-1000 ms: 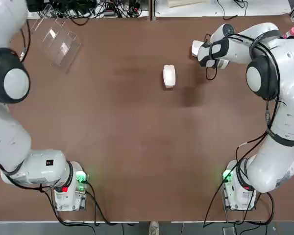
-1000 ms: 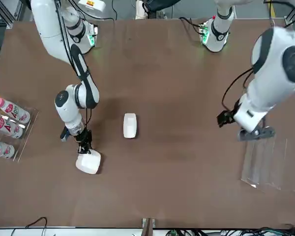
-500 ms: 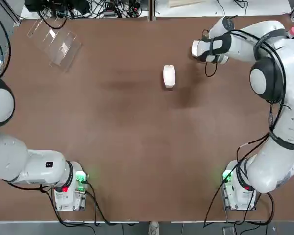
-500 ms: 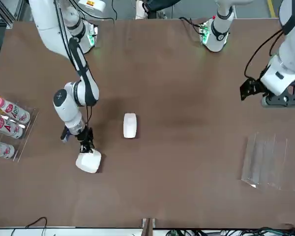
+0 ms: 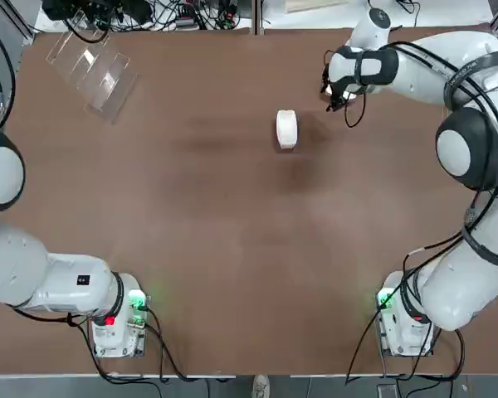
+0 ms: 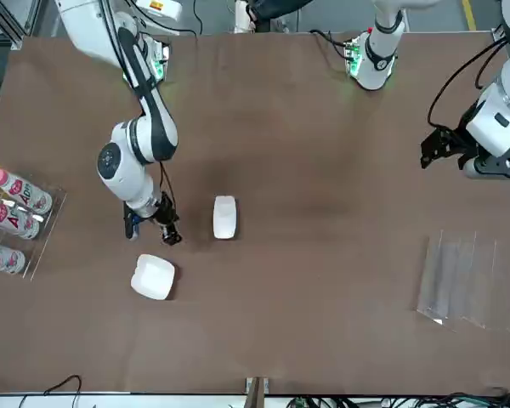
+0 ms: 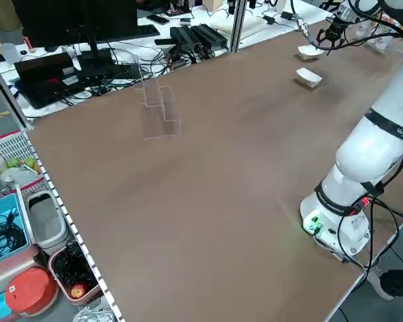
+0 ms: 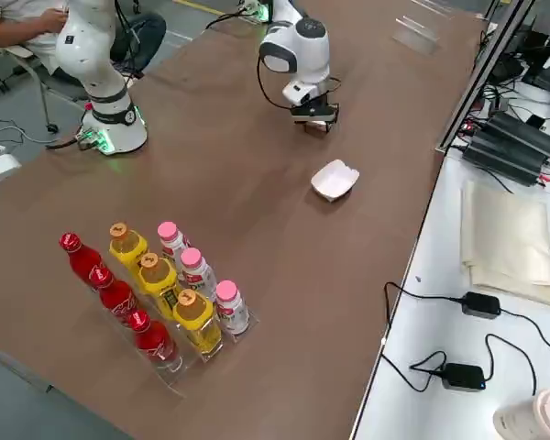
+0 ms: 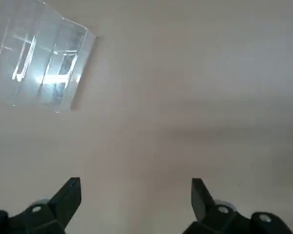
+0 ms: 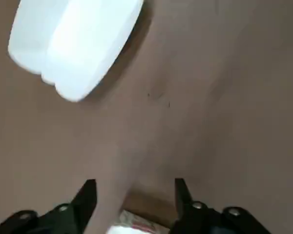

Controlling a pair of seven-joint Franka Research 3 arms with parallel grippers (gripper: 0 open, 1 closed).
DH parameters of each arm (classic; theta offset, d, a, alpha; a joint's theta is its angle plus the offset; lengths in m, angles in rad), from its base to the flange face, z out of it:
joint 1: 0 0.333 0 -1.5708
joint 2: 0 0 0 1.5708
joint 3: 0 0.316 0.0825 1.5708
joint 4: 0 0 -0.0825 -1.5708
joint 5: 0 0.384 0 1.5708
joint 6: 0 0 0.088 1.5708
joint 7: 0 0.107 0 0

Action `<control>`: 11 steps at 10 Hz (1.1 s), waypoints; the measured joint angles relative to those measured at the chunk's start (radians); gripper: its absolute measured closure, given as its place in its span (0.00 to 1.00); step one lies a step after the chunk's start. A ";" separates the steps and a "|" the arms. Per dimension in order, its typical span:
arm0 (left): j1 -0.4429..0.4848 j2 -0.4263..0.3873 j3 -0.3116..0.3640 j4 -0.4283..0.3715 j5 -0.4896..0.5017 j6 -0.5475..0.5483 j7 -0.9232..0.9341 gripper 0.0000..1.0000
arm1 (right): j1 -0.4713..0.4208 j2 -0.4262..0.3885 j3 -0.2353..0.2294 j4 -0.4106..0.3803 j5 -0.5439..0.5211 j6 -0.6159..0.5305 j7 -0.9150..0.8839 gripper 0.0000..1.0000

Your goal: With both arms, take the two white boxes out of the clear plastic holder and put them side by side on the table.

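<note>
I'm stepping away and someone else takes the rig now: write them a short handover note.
Right gripper: open, empty, raised beside the box it has put down.
Left gripper: open, empty, off near the clear holder.
Boxes: one white box at mid-table, the second box lies apart from it nearer the table's far edge.
Done: both boxes are out; holder empty.
Left: the boxes lie apart, so close the gap if side by side is required.

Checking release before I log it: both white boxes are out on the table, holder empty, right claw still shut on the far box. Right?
Not quite. The right claw is open and clear of the far box, which lies free on the table, as the front view shows. The other box is out too, and the holder is empty.
</note>
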 joint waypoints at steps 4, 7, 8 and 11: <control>0.006 0.003 0.005 0.004 0.000 -0.001 0.010 0.00 | 0.060 0.001 0.003 0.017 0.003 0.010 -0.505 0.00; -0.001 0.004 -0.007 0.005 0.021 -0.004 0.010 0.00 | 0.162 0.013 0.003 0.027 -0.076 0.084 -0.530 0.02; -0.002 0.004 -0.012 0.009 0.024 -0.004 0.009 0.00 | 0.180 0.032 0.002 0.027 -0.095 0.103 -0.530 0.03; -0.004 0.005 -0.015 0.042 0.027 -0.004 0.009 0.00 | 0.183 0.086 -0.007 0.026 -0.183 0.146 -0.540 0.07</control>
